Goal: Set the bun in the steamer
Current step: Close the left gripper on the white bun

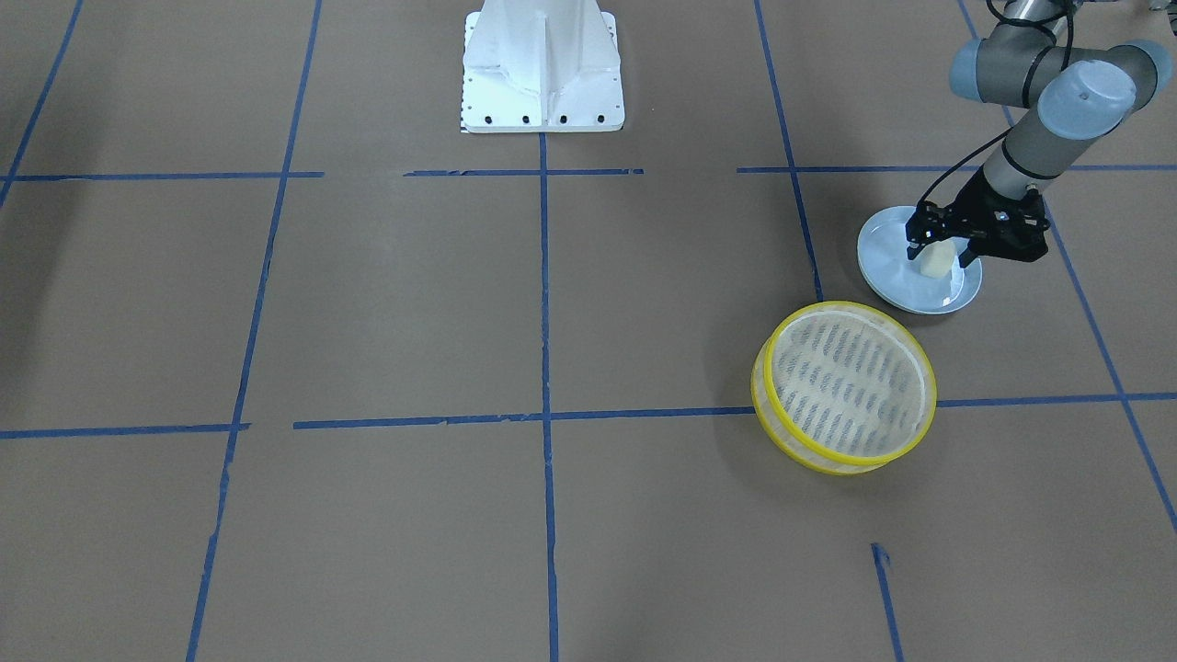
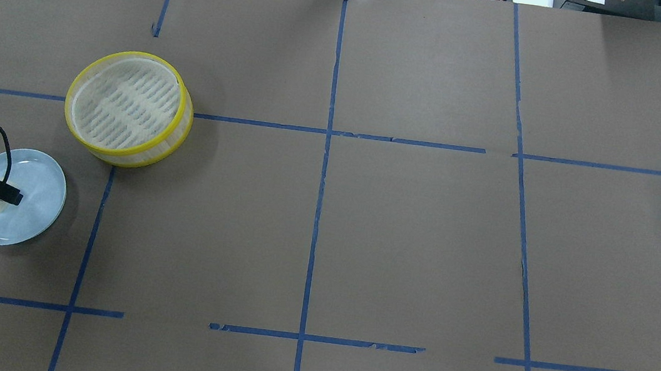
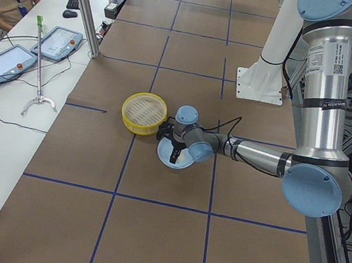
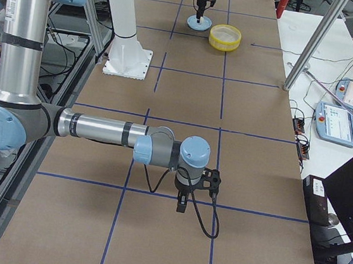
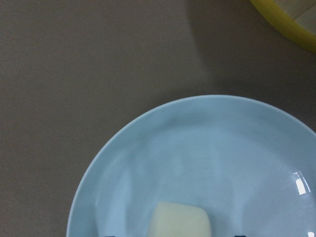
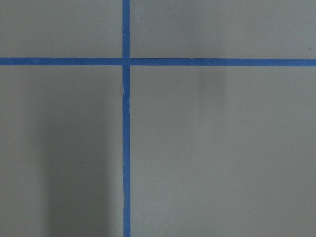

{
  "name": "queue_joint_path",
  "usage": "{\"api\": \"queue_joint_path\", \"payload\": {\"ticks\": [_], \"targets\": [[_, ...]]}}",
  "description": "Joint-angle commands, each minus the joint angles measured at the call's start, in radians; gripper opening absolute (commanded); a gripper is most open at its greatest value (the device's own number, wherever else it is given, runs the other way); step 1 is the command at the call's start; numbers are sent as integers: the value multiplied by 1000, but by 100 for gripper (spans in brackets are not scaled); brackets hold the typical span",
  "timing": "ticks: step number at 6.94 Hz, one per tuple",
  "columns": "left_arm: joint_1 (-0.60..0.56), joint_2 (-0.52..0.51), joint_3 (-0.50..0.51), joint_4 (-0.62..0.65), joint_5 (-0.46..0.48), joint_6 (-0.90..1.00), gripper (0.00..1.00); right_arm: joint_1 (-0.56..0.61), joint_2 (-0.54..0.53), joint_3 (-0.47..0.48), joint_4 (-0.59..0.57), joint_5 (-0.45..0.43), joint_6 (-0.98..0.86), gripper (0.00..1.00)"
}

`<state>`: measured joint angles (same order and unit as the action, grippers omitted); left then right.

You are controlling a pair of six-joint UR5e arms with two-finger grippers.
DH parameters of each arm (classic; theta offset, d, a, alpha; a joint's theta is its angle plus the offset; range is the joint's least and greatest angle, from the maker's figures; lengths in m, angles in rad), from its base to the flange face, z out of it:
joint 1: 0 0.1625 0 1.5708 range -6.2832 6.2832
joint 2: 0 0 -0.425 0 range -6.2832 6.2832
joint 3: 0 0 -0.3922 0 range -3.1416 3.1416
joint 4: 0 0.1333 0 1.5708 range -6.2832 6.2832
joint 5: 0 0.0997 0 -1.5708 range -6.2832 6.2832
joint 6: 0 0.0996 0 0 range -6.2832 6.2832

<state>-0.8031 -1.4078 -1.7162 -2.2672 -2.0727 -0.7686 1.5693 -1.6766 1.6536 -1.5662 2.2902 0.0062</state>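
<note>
The cream-white bun [image 1: 936, 262] sits on a pale blue plate [image 1: 885, 241], beside the yellow-rimmed steamer [image 1: 844, 386], which is empty. My left gripper [image 1: 940, 250] is lowered over the plate, open, with one finger on each side of the bun and not touching it. In the left wrist view the bun [image 5: 180, 221] is at the bottom edge with a wide gap on both sides. My right gripper [image 4: 181, 202] hangs just above bare table, far from the plate; it is open.
The robot's white base [image 1: 542, 69] stands at the table's middle edge. Blue tape lines [image 1: 544, 294] cross the brown table. Operators, tablets and a metal post [image 3: 83, 1] are on the table's far side.
</note>
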Motion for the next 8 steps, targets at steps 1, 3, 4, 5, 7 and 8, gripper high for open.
{"api": "queue_joint_path", "payload": {"ticks": [1,3,4,5,7,8], "targets": [[1,0,3,0,-1,0,74,0,0,0,0,0,0,100],[1,-2,1,0,-1,0,63,0,0,0,0,0,0,100],[1,0,1,0,-1,-1,58,0,0,0,0,0,0,100],[1,0,1,0,-1,-1,57,0,0,0,0,0,0,100],[1,0,1,0,-1,-1,51,0,0,0,0,0,0,100],[1,0,0,2,-1,-9,42,0,0,0,0,0,0,100]]}}
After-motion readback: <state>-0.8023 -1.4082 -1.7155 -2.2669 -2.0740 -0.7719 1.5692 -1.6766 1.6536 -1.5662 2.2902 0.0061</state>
